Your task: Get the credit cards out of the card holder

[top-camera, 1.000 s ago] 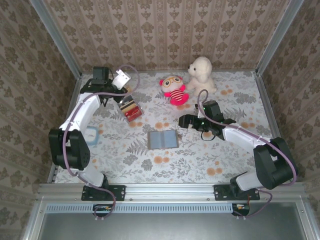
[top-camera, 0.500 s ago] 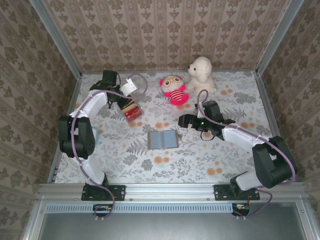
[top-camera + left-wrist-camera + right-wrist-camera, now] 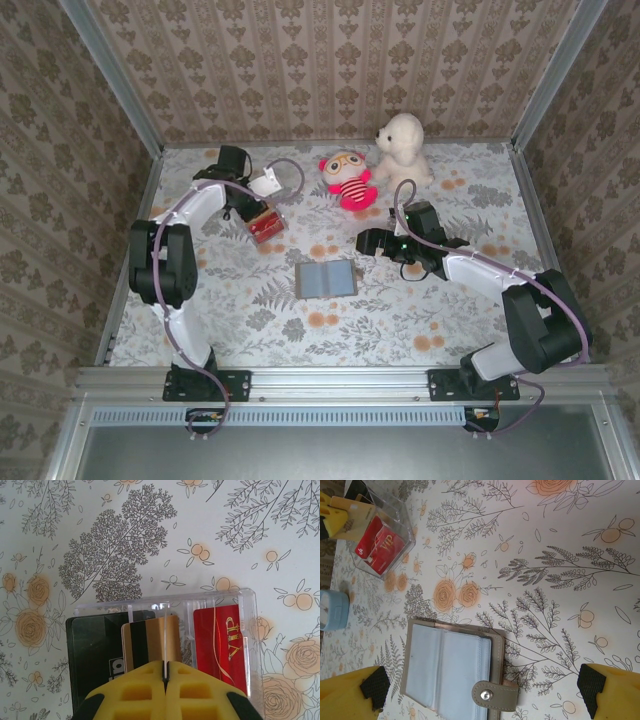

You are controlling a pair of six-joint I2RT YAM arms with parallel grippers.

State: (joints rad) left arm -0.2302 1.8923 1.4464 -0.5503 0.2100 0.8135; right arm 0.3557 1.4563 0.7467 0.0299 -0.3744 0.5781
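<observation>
While the card holder [image 3: 326, 278] lies opened flat on the flowered table [image 3: 470, 200], the top view shows the credit cards [image 3: 265, 224] standing in a clear box [image 3: 278, 228] beyond it and to its left, well apart from it. The left gripper [image 3: 256, 207] hangs right over that box. The right gripper [image 3: 364, 241] sits low just beyond the holder's right corner, near it but not touching. Farther beyond the holder stand a red plush [image 3: 346, 181] and a white plush dog [image 3: 403, 146]. From the left wrist, the left gripper [image 3: 165, 672] has its yellow fingers [image 3: 135, 692] pressed together with no gap, their tips over the box [image 3: 165, 599]. Inside it a dark card [image 3: 95, 650] stands at the left, a gold-brown card [image 3: 150, 640] with a black stripe sits in the middle under the tips, and a red card [image 3: 220, 645] lettered VIP stands at the right. Whether the tips pinch anything I cannot tell. From the right wrist, the holder [image 3: 445, 667] shows bluish-grey inner faces and a grey snap tab [image 3: 492, 696] at its lower right edge. The right gripper [image 3: 480, 690] is spread wide and holds nothing, one finger [image 3: 350, 695] showing on each side of the holder. Up and left of the holder is the box [image 3: 395, 510] with the red card [image 3: 377, 545]. The gold-brown card [image 3: 352, 511] is tilted above the box rim beside a yellow finger [image 3: 326, 515] of the left arm. A small pale blue thing [image 3: 332, 611] lies left of the holder.
</observation>
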